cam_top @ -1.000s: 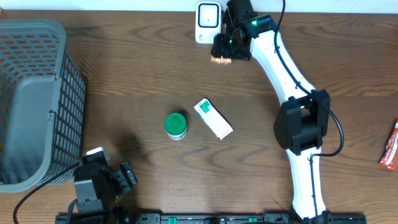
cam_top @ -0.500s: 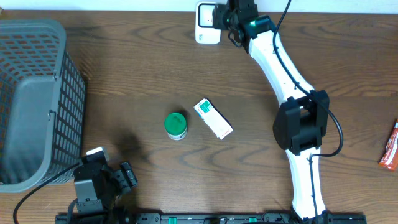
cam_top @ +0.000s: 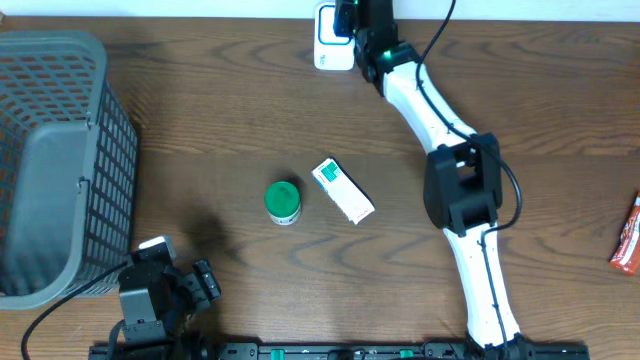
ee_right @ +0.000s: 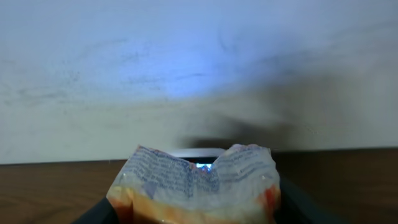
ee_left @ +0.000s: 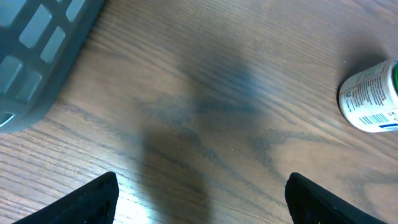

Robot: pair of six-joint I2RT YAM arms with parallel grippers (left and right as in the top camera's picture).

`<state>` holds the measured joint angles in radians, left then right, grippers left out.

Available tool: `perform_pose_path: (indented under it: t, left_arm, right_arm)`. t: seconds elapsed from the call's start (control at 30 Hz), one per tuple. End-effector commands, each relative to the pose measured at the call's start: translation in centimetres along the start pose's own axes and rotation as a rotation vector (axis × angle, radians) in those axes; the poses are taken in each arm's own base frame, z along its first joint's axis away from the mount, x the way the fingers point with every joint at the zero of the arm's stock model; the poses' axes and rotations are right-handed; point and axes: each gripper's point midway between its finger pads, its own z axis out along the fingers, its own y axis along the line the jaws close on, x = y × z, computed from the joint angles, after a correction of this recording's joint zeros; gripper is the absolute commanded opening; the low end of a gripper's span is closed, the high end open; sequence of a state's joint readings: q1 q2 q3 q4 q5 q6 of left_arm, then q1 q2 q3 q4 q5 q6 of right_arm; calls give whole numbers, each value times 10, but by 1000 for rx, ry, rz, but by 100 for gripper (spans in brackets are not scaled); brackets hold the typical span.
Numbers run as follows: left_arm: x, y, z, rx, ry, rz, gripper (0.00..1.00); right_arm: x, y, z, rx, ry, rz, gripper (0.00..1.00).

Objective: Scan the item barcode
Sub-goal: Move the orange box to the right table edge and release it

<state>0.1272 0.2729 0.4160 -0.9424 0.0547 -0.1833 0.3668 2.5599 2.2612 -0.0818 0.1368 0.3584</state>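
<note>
At the lower left, the left gripper (ee_left: 202,208) hangs released over the table (ee_left: 205,93), beside the basket (cam_top: 110,140). Mid-frame sit a green-capped bottle (ee_left: 372,96), whose white label carries a barcode and print too small to read, and a white-green box (cam_top: 343,190). At top centre the right gripper (ee_right: 194,214) clasps a crinkled orange-white packet (ee_right: 193,180), its fine print illegible, before the scanner (cam_top: 330,35), with blue light glowing behind.

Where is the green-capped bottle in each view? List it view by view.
Overhead: green-capped bottle mid-frame, just left of the white box.
Left wrist: bottle at the right edge, label showing.
Right wrist: not in it; a crumpled packet fills the bottom.
Shared landmark: the grey basket, far left overhead, top-left corner in the left wrist view.
</note>
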Motion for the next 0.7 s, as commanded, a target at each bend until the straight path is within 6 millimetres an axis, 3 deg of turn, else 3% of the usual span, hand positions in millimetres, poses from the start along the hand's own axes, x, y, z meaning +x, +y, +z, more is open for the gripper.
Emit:
perform_pose_path:
  t: [0.0,0.17,0.67]
  left_arm:
    - [-1,-2,-2,9,-4,5,86]
    - [-1,-2,-2,9,-4,5,86]
    - [-1,-2,-2,9,-4,5,86]
  right_arm:
    - [12,20,5,-10,-21,-42,51]
    - [20,24,8,2,-26,-77,53]
    - [37,5,16,77,-3,-205,54]
